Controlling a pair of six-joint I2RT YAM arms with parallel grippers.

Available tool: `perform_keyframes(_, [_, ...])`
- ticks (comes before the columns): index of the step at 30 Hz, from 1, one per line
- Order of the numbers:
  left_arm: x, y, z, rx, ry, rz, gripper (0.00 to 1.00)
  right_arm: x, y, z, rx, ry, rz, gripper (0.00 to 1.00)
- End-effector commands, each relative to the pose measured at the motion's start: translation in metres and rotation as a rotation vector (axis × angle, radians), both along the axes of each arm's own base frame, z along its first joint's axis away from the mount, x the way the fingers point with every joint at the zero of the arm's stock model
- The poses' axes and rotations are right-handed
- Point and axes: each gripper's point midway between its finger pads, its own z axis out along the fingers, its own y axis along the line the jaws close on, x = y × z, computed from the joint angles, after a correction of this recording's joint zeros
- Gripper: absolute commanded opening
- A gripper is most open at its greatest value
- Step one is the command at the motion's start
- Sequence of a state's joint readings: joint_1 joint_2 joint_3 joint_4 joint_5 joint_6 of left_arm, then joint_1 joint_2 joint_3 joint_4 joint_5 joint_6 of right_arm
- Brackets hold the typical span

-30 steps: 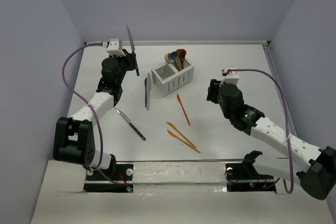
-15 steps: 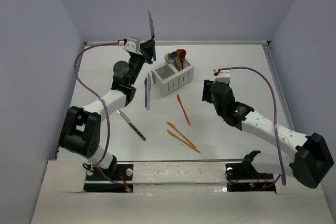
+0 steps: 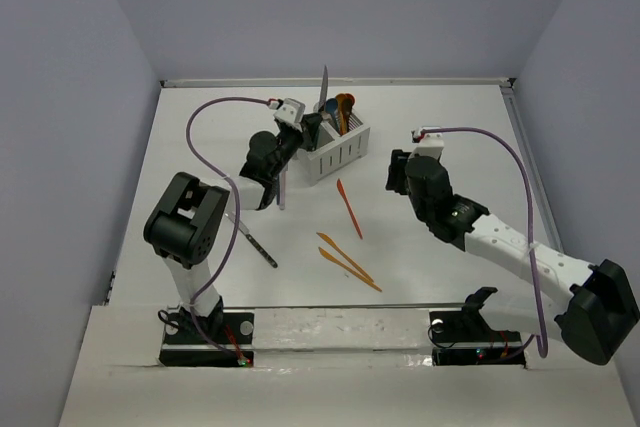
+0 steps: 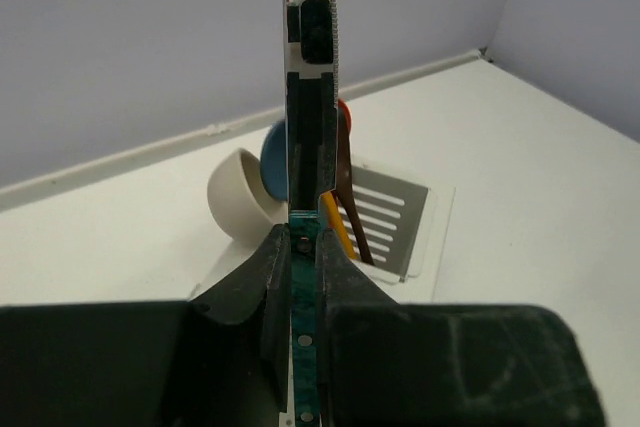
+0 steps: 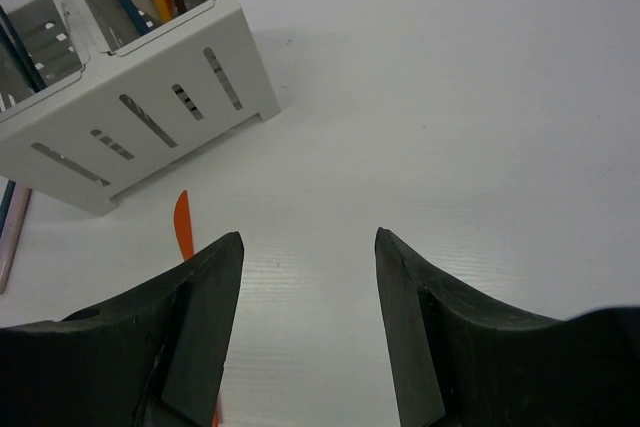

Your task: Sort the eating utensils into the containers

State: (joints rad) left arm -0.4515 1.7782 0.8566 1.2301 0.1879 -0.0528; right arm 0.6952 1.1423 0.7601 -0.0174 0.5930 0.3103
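The left gripper (image 4: 303,237) is clamped on the teal handle of a knife (image 4: 305,147) and holds it upright, blade pointing up, at the left end of the white caddy (image 3: 338,154). The caddy's right compartment holds several spoons (image 3: 341,107) – beige, blue and orange among them. The right gripper (image 5: 308,317) hangs over bare table just right of the caddy, fingers apart and gripping nothing. Three orange utensils (image 3: 347,237) lie loose on the table nearer the arms, and a dark knife (image 3: 250,238) lies to their left.
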Motion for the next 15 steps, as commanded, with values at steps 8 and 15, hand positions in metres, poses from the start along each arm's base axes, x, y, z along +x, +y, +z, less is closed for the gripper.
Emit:
perform_keyframes(8, [-0.036,0.020,0.071,-0.171,-0.356,0.025,0.17,0.000,-0.001,0.021,0.044,-0.064,-0.010,0.62])
perform_keyframes(15, [-0.038,0.027,0.084,-0.178,-0.331,0.053,0.57,0.000,0.009,0.024,0.046,-0.051,0.037,0.63])
